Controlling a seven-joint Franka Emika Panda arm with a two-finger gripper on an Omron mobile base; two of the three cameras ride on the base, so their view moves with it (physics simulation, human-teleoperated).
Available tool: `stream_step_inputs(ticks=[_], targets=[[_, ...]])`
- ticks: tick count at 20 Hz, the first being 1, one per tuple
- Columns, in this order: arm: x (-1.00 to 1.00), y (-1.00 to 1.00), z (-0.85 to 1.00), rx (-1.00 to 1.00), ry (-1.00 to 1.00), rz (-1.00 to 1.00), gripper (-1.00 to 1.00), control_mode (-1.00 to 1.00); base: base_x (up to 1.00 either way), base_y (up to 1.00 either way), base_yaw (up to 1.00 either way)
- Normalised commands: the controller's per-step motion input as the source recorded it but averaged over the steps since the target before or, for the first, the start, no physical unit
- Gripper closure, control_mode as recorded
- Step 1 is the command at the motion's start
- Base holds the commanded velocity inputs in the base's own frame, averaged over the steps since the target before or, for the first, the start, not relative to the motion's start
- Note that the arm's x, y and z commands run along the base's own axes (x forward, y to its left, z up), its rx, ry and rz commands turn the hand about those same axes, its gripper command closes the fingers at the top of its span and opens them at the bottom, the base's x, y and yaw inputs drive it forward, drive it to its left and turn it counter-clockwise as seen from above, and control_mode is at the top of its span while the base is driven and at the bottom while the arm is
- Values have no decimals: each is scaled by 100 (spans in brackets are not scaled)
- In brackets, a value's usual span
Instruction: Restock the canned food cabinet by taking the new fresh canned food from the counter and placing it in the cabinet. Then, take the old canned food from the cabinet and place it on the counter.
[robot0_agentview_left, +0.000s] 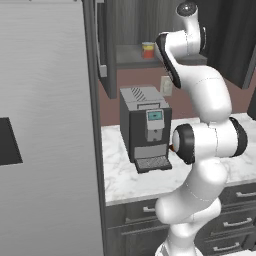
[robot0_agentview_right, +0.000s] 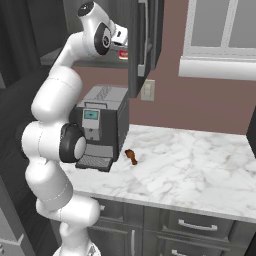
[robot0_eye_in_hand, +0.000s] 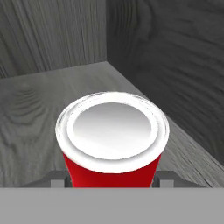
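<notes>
Red can (robot0_eye_in_hand: 112, 144) stands between the fingers (robot0_eye_in_hand: 56, 178) on cabinet shelf (robot0_eye_in_hand: 35, 113).

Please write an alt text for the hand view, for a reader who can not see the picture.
A red can with a shiny light lid stands on the grey wood-grain shelf of the cabinet, near its back corner, seen from close above. The gripper sits at the can's two sides, closed on it.

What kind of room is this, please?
It looks like a home kitchen, rendered in simulation: a marble-look counter above dark drawers, a coffee machine standing on it, and an open wall cabinet holding a yellow-and-red can.
</notes>
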Motion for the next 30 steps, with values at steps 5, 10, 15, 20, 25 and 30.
stream_step_inputs(ticks=[5, 10, 15, 20, 25, 30], targets=[[-2, 0, 0, 0, 0, 0, 100, -100, 0, 0, 0], [-60, 13, 0, 0, 0, 0, 100, -100, 0, 0, 0], [-100, 29, 8, 0, -3, 0, 100, -100, 0, 0, 0], [-100, 33, 1, 0, -2, 6, 100, -100, 0, 0, 0], [-100, 11, -3, 4, 0, 7, 100, -100, 0, 0, 0], [-100, -12, -29, 13, 1, 5, 100, -100, 0, 0, 0]])
